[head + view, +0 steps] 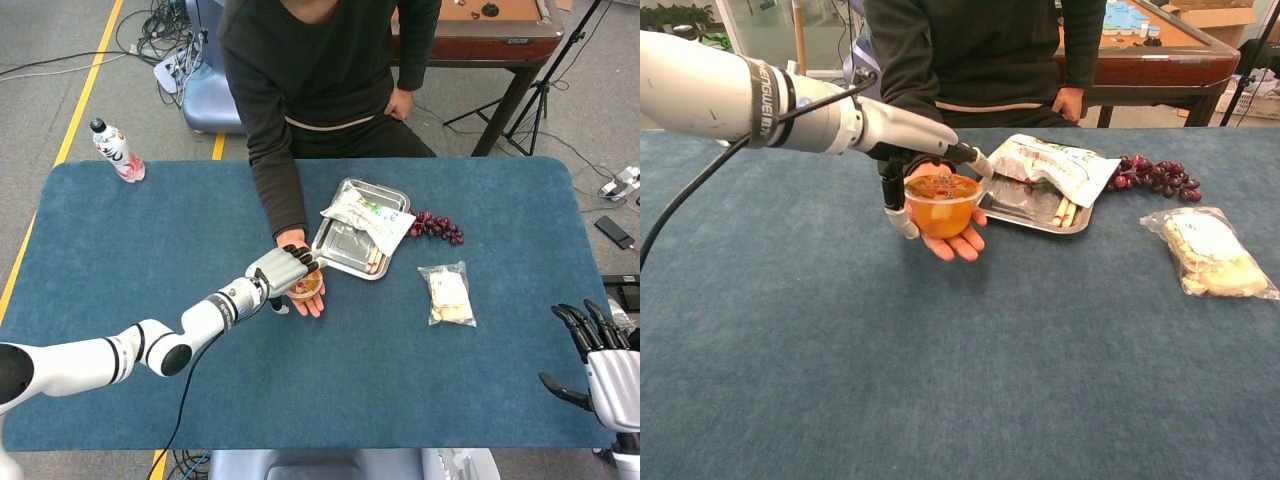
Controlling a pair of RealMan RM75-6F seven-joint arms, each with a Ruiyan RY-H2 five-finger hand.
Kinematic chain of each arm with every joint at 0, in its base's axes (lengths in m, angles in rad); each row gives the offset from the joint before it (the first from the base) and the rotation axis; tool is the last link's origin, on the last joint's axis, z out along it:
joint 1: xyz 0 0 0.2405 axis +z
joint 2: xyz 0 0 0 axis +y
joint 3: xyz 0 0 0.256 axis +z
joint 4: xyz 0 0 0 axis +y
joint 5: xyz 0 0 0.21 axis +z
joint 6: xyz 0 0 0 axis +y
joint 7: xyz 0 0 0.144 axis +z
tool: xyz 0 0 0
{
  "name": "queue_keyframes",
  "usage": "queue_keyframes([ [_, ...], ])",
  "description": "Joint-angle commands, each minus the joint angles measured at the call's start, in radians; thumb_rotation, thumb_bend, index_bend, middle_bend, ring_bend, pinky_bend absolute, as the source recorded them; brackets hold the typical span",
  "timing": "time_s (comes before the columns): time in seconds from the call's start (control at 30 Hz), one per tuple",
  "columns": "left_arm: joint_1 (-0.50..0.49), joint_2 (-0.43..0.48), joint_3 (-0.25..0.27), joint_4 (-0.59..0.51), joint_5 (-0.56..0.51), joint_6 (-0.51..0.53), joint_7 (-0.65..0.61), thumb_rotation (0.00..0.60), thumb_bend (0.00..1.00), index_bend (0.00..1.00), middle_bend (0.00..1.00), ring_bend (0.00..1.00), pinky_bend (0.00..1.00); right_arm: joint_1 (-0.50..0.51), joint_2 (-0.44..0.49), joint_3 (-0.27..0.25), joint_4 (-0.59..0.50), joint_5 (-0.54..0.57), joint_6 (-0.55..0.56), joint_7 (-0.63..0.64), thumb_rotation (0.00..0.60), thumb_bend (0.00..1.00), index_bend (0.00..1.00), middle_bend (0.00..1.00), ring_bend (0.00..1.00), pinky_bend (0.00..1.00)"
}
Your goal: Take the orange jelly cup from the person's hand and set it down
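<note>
Fingers (975, 160) of my left robot hand (283, 268) arch open over the jelly cup (941, 204), thumb beside it, ready to clamp.

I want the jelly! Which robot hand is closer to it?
Left. The left hand reaches over the jelly cup; the right hand waits at the table's near right edge.

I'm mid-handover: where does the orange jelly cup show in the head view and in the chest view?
Head view: the cup sits just left of centre, on the person's palm, mostly covered by the left hand.
Chest view: the cup shows left of centre in the upper half, on that palm.
Shared landmark: the metal tray, just right of it.
</note>
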Motion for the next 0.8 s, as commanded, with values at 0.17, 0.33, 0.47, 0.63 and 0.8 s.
queue_keyframes([
  [0.17,-0.046,-0.033,0.023,0.039,-0.055,0.015,0.036,0.6,0.17,0.15,0.0,0.0,0.17,-0.008,0.002,0.0,0.0,0.001,0.011,0.001,0.6,0.11,0.13,0.15,0.0,0.16],
  [0.33,-0.065,-0.043,0.042,0.056,-0.111,0.03,0.049,0.6,0.17,0.21,0.0,0.06,0.26,-0.014,0.001,-0.002,0.004,0.001,0.017,0.008,0.6,0.11,0.13,0.15,0.0,0.16],
  [0.47,-0.044,-0.046,0.039,0.045,-0.106,0.063,0.023,0.6,0.17,0.3,0.04,0.16,0.37,-0.017,-0.001,-0.003,0.01,0.001,0.019,0.015,0.6,0.11,0.13,0.15,0.0,0.16],
  [0.63,0.01,-0.043,0.026,0.033,-0.049,0.107,-0.038,0.6,0.17,0.39,0.14,0.26,0.51,-0.019,0.0,-0.003,0.013,-0.002,0.023,0.02,0.6,0.11,0.13,0.15,0.0,0.16],
  [0.8,0.082,-0.017,0.011,0.013,0.051,0.154,-0.123,0.6,0.17,0.41,0.22,0.33,0.59,-0.017,-0.001,-0.003,0.011,-0.008,0.022,0.018,0.6,0.11,0.13,0.15,0.0,0.16],
])
